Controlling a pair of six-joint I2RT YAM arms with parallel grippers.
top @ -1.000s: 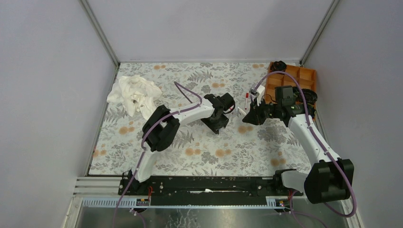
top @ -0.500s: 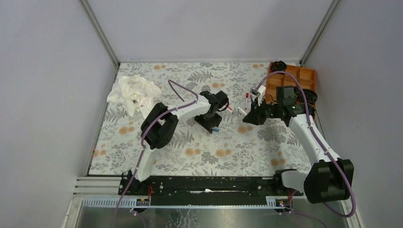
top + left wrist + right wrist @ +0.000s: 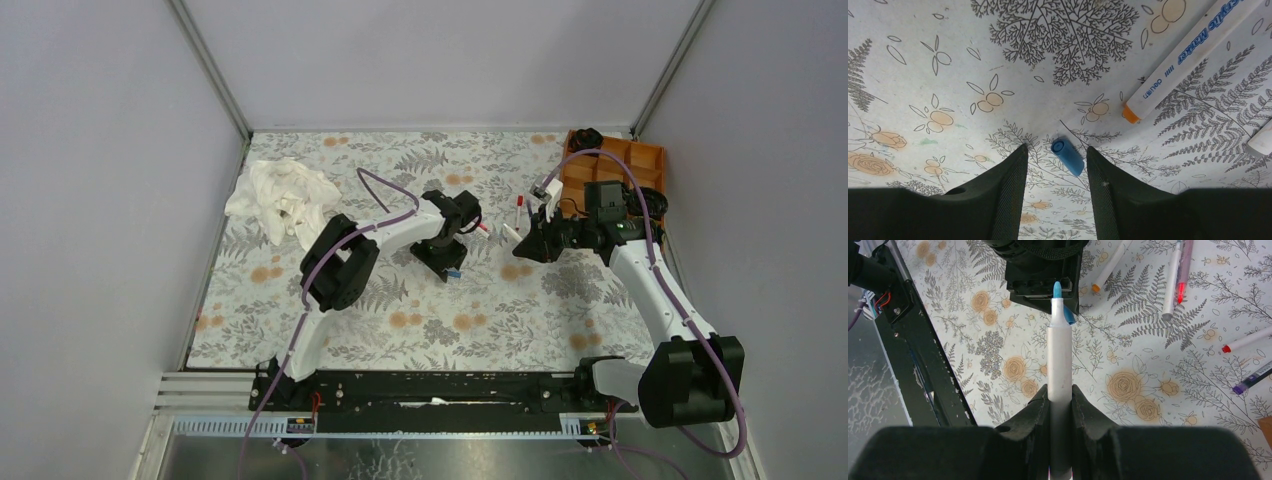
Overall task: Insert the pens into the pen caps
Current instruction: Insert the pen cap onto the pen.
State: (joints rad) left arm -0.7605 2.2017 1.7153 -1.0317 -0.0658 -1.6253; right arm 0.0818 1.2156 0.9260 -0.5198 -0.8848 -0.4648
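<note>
A blue pen cap lies on its side on the floral cloth, just ahead of my left gripper. That gripper is open, one finger on each side of the cap, touching nothing. In the top view it hangs mid-table over the cap. My right gripper is shut on a white pen whose blue tip points at the left gripper. More pens lie loose: an orange-tipped white one, a white and a pink pair, a red-tipped one and a dark purple one.
A crumpled white cloth lies at the back left. An orange compartment tray with black items sits in the back right corner, behind my right arm. Grey walls close in the table on three sides.
My left gripper has moved to the left and slightly down, uncovering the blue cap beneath it, then nearly stopped. The right gripper with its pen has hardly moved.
</note>
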